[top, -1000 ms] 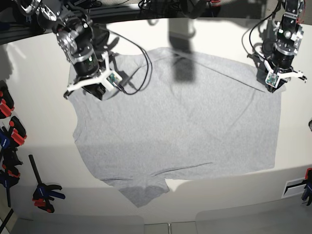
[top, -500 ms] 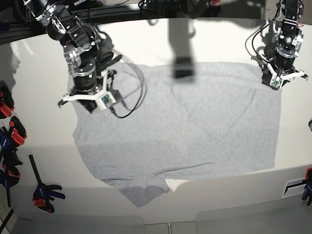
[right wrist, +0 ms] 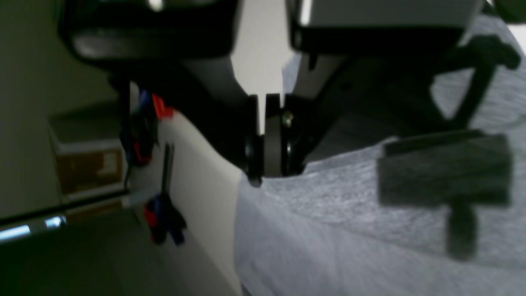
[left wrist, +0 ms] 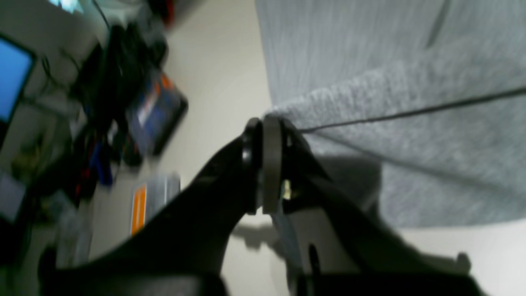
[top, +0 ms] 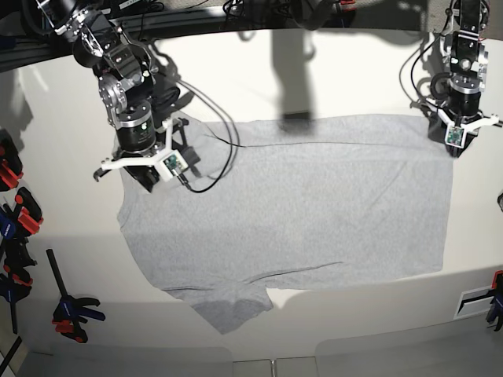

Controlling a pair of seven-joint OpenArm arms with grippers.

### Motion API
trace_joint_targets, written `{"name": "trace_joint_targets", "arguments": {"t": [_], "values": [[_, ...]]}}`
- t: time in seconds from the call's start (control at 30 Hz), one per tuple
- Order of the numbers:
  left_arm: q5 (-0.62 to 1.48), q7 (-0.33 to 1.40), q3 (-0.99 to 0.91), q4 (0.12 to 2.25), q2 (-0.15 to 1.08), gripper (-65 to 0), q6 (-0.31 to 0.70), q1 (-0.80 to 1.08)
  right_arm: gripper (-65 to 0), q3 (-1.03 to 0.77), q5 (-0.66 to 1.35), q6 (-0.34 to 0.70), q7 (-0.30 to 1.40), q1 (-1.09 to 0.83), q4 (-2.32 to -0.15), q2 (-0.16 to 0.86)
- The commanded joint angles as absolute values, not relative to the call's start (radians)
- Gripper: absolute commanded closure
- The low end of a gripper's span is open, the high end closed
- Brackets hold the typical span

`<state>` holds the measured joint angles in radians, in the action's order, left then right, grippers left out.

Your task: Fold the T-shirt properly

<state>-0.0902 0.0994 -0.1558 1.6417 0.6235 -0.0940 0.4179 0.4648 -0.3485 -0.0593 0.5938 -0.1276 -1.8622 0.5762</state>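
The light grey T-shirt (top: 299, 204) lies spread on the white table (top: 236, 63), plain side up, with its far part folded over toward the front along a straight edge. One sleeve sticks out at the front (top: 232, 306). My left gripper (top: 456, 147) is at the shirt's far right corner, and in the left wrist view it (left wrist: 267, 123) is shut on the T-shirt's (left wrist: 411, 123) edge. My right gripper (top: 147, 179) is at the shirt's left side. In the right wrist view it (right wrist: 263, 174) is shut on a pinch of the T-shirt (right wrist: 349, 230).
Red, blue and black clamps (top: 16, 204) line the table's left edge, with another clamp (top: 71, 310) near the front left. A black cable (top: 212, 149) loops from the right arm over the shirt. A white label (top: 475, 300) sits at the front right.
Both grippers have moved toward the table's front, carrying the shirt's far edge with them. The folded edge now lies further forward and straighter.
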Motion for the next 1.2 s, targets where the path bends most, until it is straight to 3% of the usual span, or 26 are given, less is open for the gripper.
{"name": "trace_joint_targets", "arguments": {"t": [0.0,0.27,0.63,1.17], "values": [[-0.095,0.044,-0.164,1.654,0.643,0.0,-0.12,0.412,0.0,0.458,-0.331,-0.058,0.578,-0.105,-1.877,0.587],[0.035,-0.015,-0.163,1.654,0.643,0.0,-0.117,0.381,0.0,0.458,-0.223,-0.012,0.58,0.006,-1.877,0.583],[0.035,-0.015,-0.163,1.654,0.643,0.0,-0.117,0.377,0.0,0.459,-0.093,0.112,0.58,0.105,-1.871,0.503],[0.035,0.004,-0.163,1.654,0.643,0.0,-0.117,0.377,0.0,0.459,-0.093,0.136,0.557,0.123,-1.808,0.474]]}}
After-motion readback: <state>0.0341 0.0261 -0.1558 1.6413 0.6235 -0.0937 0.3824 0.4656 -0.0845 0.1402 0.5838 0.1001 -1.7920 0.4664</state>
